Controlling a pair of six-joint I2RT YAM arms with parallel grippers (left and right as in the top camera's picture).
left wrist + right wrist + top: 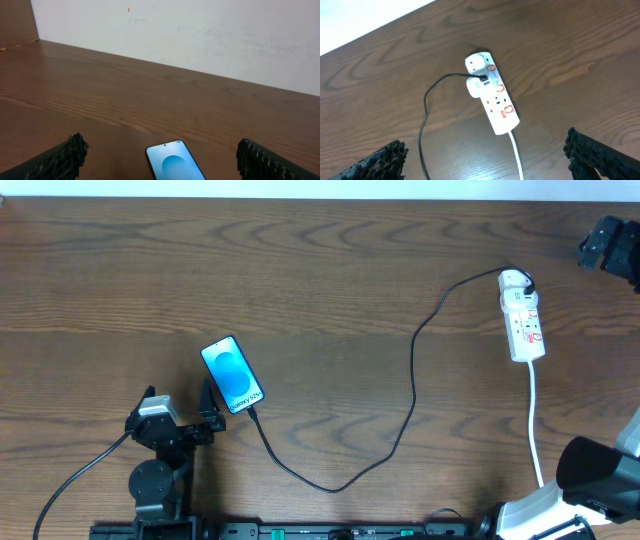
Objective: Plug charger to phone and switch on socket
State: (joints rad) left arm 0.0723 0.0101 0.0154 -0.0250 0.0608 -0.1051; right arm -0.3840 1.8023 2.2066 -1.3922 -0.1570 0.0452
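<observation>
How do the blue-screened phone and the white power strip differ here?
The slim blue-screened smartphone is dark-edged; the elongated white power strip bears red marks. The smartphone lies at the left, clearly slanted; the power strip at the right, nearly straight. Both lie flat on the wooden table.

The table point(320, 270) is dark brown wood, its grain running lengthwise in long streaks. Along the table's far edge rises a plain white wall point(200, 35), faintly smudged. A tiny red speck point(128, 9) sits on that wall, high above the table's surface.
</observation>
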